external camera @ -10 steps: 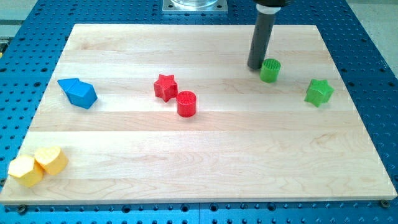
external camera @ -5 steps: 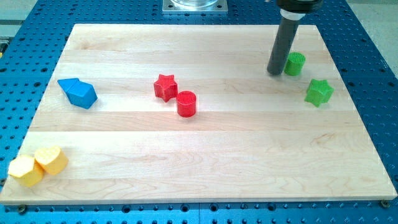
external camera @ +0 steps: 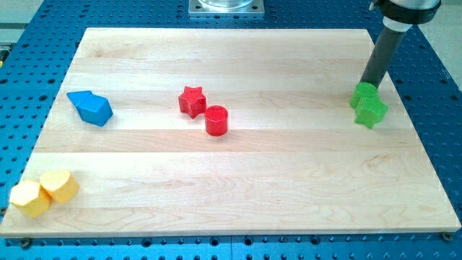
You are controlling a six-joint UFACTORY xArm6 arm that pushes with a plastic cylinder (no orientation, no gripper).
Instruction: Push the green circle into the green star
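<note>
The green circle lies near the board's right edge, touching the green star just below and to the right of it. The dark rod comes down from the view's top right. My tip rests right at the circle's upper edge, above both green blocks.
A red star and a red circle sit together near the board's middle. Two blue blocks lie touching at the left. Two yellow blocks sit at the bottom left corner. The wooden board lies on a blue perforated table.
My tip swept to the right and slightly down, pushing the green circle from upper centre-right across into contact with the green star. The other blocks have not moved.
</note>
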